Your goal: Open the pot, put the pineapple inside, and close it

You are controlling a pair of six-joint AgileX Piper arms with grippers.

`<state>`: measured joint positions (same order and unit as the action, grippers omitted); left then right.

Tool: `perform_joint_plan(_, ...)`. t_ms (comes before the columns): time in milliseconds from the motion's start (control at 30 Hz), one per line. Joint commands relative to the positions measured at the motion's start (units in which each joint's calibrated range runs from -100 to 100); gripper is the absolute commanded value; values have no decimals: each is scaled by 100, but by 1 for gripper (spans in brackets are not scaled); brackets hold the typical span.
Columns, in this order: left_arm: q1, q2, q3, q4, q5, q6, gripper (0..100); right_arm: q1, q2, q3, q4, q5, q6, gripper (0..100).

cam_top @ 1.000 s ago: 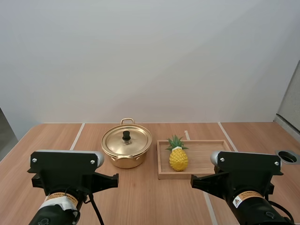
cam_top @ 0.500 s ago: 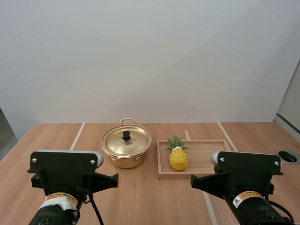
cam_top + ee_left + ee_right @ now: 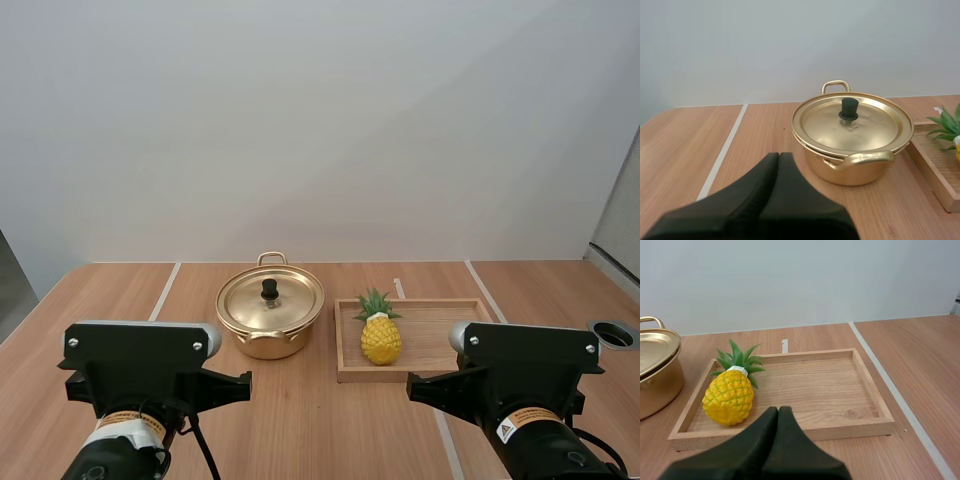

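A golden pot (image 3: 270, 322) stands on the table with its lid (image 3: 270, 299) on, a black knob (image 3: 269, 289) at the lid's middle. To its right a small yellow pineapple (image 3: 380, 335) with green leaves lies in the left part of a wooden tray (image 3: 440, 322). My left gripper (image 3: 778, 156) is shut, its fingers together as one dark wedge, short of the pot (image 3: 852, 135) and apart from it. My right gripper (image 3: 778, 410) is shut too, just before the tray's near rim (image 3: 790, 432), beside the pineapple (image 3: 729, 395).
Pale seams run across the wooden tabletop (image 3: 300, 420). A round dark hole (image 3: 612, 334) sits near the table's right edge. Both arm bases stand at the table's near side, left (image 3: 140, 370) and right (image 3: 520, 370).
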<state>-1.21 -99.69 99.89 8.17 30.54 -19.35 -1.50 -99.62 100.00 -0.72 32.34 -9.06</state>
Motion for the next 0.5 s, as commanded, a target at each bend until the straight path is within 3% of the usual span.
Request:
perform_joint_plan(0,6,-31,11,311,-11,-330,2,-19,-38,0,-3,-109,-23,18)
perform_joint_plan(67,14,-31,11,492,8,-525,2,-19,-38,0,-3,-109,-23,45)
perform_joint_plan(133,65,-31,11,587,26,-662,2,-19,-38,0,-3,-109,-23,87)
perform_joint_plan(167,84,-31,11,599,26,-712,2,-19,-38,0,-3,-109,-20,100)
perform_joint_plan(467,85,-31,11,630,26,-811,2,-19,-38,0,-2,-73,122,100)
